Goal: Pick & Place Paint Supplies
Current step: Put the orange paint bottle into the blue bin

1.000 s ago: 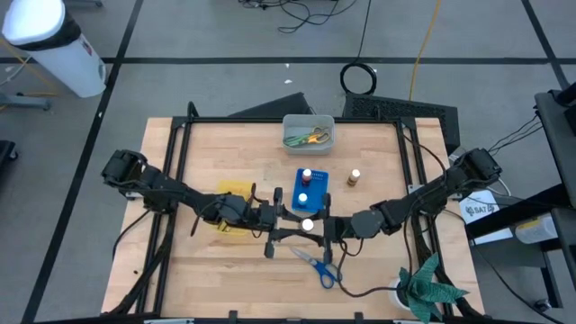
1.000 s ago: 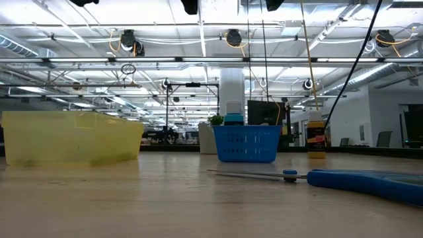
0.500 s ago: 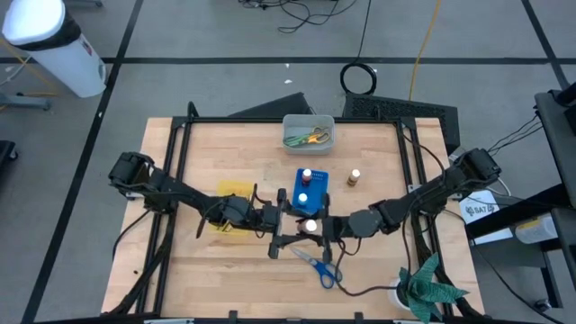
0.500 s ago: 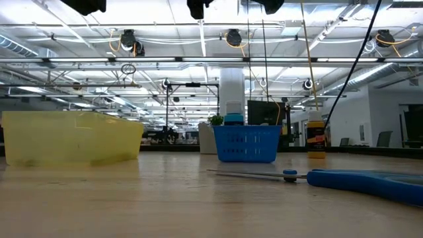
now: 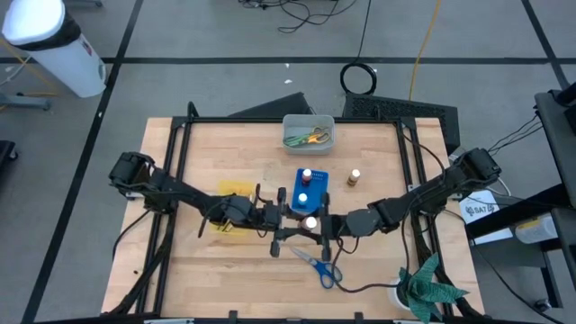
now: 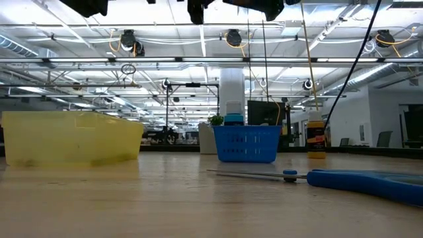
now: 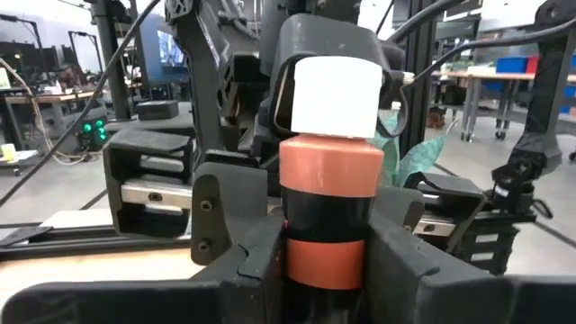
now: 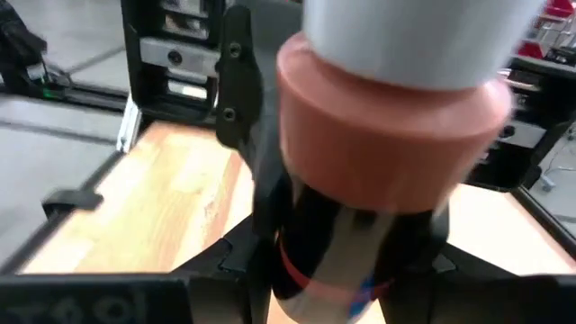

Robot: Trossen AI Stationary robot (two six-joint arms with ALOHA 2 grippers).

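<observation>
A small paint bottle [image 5: 310, 222] with a white cap and salmon body hangs in the air over the table's middle, just nearer than the blue tray [image 5: 321, 183]. My left gripper [image 5: 290, 225] comes at it from the left and my right gripper [image 5: 326, 225] from the right. Both are shut on it. Blue-handled scissors [image 5: 317, 264] lie flat on the table below. A white-topped bottle [image 5: 355, 177] stands right of the blue tray. Two more bottles [image 5: 305, 186] stand in that tray. My left gripper pinches the bottle's lower body [image 7: 328, 270] between its two fingers [image 7: 243, 261], level, from the table's left. The bottle [image 7: 328, 162] stands upright in the hold, cap up, clear of the table. My right gripper has the bottle's lower part [image 8: 333, 243] between its two fingers, level, from the table's right. The bottle fills its wrist view and hides the pads.
A grey bin [image 5: 309, 130] at the far middle holds green and yellow scissors. A yellow tray [image 5: 232, 193] lies under the left arm. A green plant [image 5: 430, 286] and a cable lie at the near right corner. Bare wood shows near left.
My left gripper has hardly moved. The bottle has stayed in the air at the same place, cap up.
</observation>
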